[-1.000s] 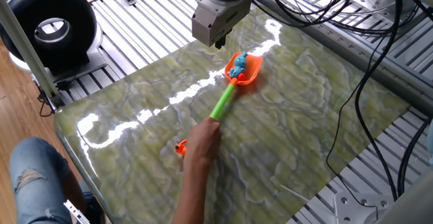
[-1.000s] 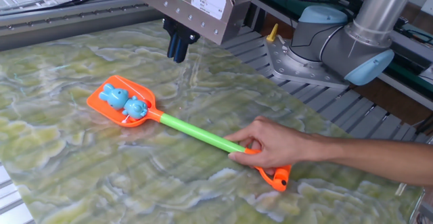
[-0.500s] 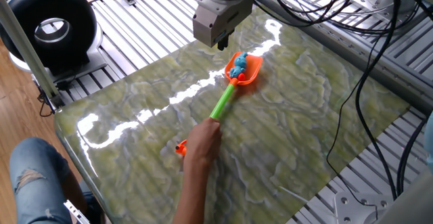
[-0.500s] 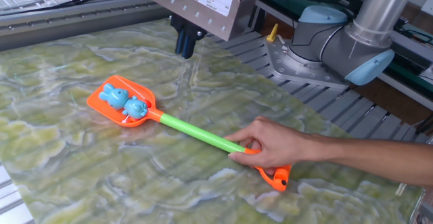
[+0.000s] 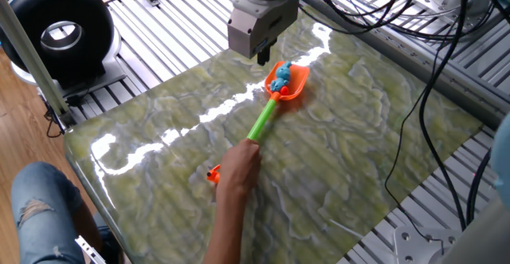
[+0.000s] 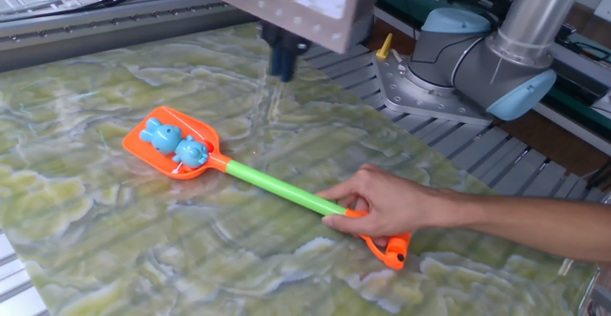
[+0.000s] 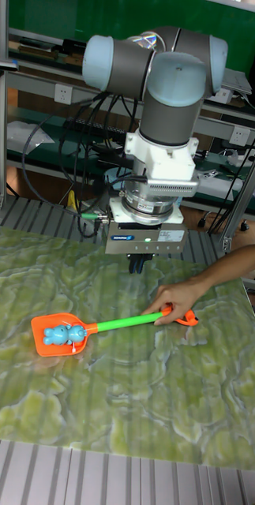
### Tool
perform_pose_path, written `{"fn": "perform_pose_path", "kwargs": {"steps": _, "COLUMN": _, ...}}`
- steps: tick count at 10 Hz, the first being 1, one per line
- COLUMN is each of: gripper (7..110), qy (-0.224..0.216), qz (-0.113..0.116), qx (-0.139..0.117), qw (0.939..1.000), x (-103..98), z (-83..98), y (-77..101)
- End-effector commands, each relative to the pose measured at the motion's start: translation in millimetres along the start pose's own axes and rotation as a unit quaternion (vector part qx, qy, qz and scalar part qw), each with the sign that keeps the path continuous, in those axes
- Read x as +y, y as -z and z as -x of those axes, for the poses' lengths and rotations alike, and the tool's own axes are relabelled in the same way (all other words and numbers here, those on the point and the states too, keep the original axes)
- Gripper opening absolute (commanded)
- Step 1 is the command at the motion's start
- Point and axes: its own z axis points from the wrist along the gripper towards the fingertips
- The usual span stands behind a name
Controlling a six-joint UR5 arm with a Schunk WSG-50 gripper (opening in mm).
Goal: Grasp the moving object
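The moving object [image 5: 280, 78] is a small light-blue lumpy toy lying in the head of an orange scoop [image 5: 295, 87] with a green handle [image 5: 261, 120]. The toy [image 6: 179, 143] [image 7: 62, 334] rests on the scoop head [image 6: 143, 142] on the marbled table [image 5: 358, 136]. A person's hand [image 6: 387, 201] grips the far end of the handle. My gripper [image 5: 262, 56] [image 6: 283, 68] [image 7: 137, 264] hangs above the table, behind and beside the scoop head and apart from the toy. Its dark fingers look pressed together with nothing between them.
The orange end of the scoop's handle shows by the person's hand [image 5: 237, 168]. The forearm [image 6: 535, 216] reaches across the table's right side. A black ring-shaped device [image 5: 60, 29] stands off the table's left. Cables [image 5: 434, 49] and the arm's base [image 6: 477, 53] sit behind.
My gripper has shifted sideways, to the right in the other fixed view, staying above the table. The scoop, the toy and the hand have hardly moved.
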Motion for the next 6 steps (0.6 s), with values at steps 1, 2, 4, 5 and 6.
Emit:
{"fn": "perform_pose_path", "kwargs": {"steps": 1, "gripper": 7, "qy": 0.045, "qz": 0.030, "qx": 0.040, "qw": 0.9977, "x": 14, "z": -21.3, "y": 3.3}}
{"fn": "perform_pose_path", "kwargs": {"steps": 2, "gripper": 7, "qy": 0.059, "qz": 0.005, "qx": 0.059, "qw": 0.9965, "x": 0, "z": -30.5, "y": 3.8}}
{"fn": "perform_pose_path", "kwargs": {"steps": 4, "gripper": 7, "qy": 0.099, "qz": -0.033, "qx": 0.056, "qw": 0.9930, "x": -28, "z": -17.3, "y": 0.3}}
{"fn": "perform_pose_path", "kwargs": {"steps": 5, "gripper": 7, "qy": 0.106, "qz": -0.005, "qx": 0.056, "qw": 0.9928, "x": -22, "z": -8.1, "y": -7.4}}
{"fn": "perform_pose_path", "kwargs": {"steps": 6, "gripper": 7, "qy": 0.127, "qz": 0.012, "qx": 0.046, "qw": 0.9907, "x": -22, "z": 4.1, "y": -13.3}}
